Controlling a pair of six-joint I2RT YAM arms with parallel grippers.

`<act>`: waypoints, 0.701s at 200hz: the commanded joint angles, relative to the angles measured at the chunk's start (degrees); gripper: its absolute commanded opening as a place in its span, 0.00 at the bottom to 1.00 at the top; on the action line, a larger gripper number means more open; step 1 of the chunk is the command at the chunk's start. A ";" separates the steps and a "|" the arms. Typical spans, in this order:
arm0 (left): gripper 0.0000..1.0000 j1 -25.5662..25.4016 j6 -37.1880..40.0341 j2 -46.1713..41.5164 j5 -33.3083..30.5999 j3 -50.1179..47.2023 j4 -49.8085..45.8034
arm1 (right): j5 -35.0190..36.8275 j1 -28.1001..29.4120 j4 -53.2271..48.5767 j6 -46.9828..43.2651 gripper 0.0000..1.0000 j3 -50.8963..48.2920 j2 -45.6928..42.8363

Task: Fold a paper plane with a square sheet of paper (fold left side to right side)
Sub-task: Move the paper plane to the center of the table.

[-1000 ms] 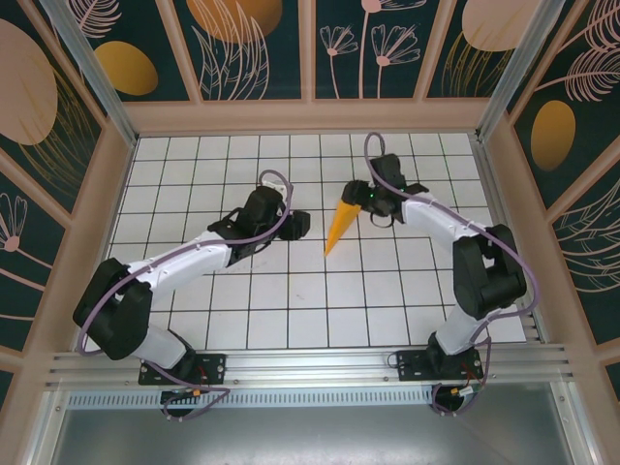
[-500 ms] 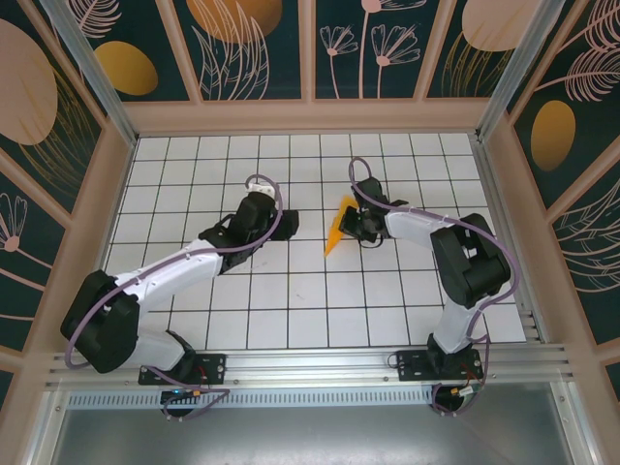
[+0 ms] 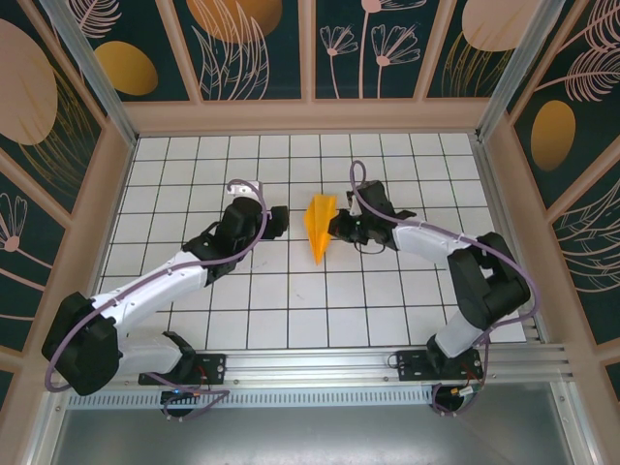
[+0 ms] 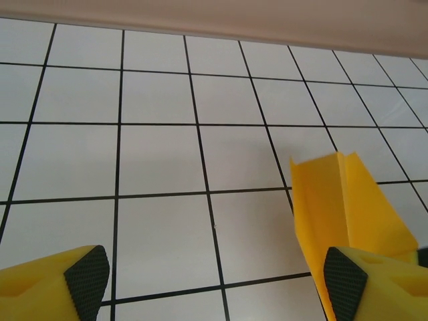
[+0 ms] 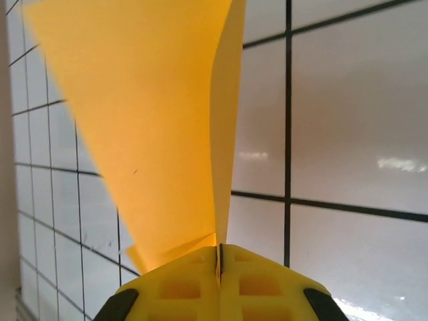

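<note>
The square sheet of paper stands folded as an orange-yellow paper plane, a pointed dart with its tip toward the near side, in the middle of the tiled floor. My right gripper is shut on its right edge; in the right wrist view the plane fans out from the closed right gripper. My left gripper stands open just left of the plane. In the left wrist view the plane rises beside the right pad, and bare tile lies between the fingers of the left gripper.
The white tiled floor is boxed in by a wooden frame with printed wall panels at the back and sides. A metal rail runs along the near edge by the arm bases.
My right gripper has closed on the plane and carried it about a tile to the left, tipping it up. My left gripper has drawn back to the left and opened wider.
</note>
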 commanded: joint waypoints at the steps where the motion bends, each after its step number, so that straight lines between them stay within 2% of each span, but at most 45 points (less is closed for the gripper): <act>1: 0.87 0.25 -0.79 -0.66 -1.63 -0.63 1.26 | -5.79 -1.44 2.11 -2.00 0.00 -3.26 2.94; 18: 0.88 0.25 -0.90 -0.53 -1.45 -0.49 1.00 | -4.91 -3.08 0.98 -3.70 0.04 -4.16 4.00; 38: 0.89 0.27 -0.90 -0.78 -1.74 -0.39 0.65 | -1.24 -5.17 -3.19 -5.67 0.13 -3.39 2.64; 70: 0.90 0.31 -0.25 -2.01 -3.00 -0.50 0.53 | 10.35 -4.80 -15.38 -9.04 0.31 1.72 -2.27; 83: 0.91 0.30 -0.11 -2.40 -3.65 -0.58 0.55 | 15.36 -3.80 -21.33 -9.67 0.35 4.23 -3.91; 98: 0.92 0.25 -0.03 -2.70 -4.16 -0.85 0.71 | 17.99 -1.89 -24.79 -9.49 0.38 5.86 -5.48; 140: 0.95 0.27 0.15 -3.32 -4.35 -1.63 1.68 | 17.97 5.65 -24.75 -5.12 0.42 6.48 -4.09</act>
